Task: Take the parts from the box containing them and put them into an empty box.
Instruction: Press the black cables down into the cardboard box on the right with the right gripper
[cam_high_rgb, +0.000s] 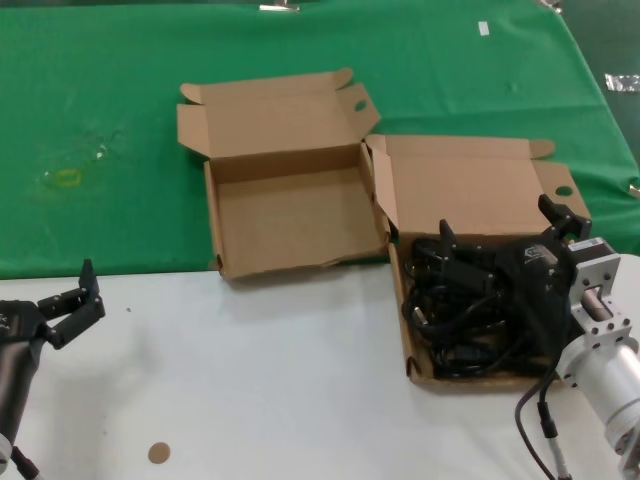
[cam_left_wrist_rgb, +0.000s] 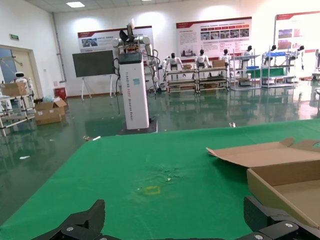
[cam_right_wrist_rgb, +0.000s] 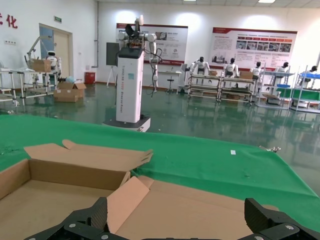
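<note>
Left gripper (cam_high_rgb: 85, 295) is idling over the white table (cam_high_rgb: 280, 380), fingers spread, gripping nothing. The empty box (cam_high_rgb: 290, 215) is sitting well to its right (lid folded back onto the green cloth (cam_high_rgb: 100, 120)). Right gripper (cam_high_rgb: 505, 235) is hovering wide open, nothing between its fingers, over the parts (cam_high_rgb: 460, 320), which are lying tangled beneath it in the box containing them (cam_high_rgb: 460, 190).

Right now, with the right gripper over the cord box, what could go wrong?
1. The cords lie in one tangled heap, so the open right gripper may lift several at once or drag a trailing plug.
2. The full box overhangs onto the empty box; a snag could shift both.
3. The full box's raised side flap stands in the transfer path.

The left gripper idles near the table's left edge.
</note>
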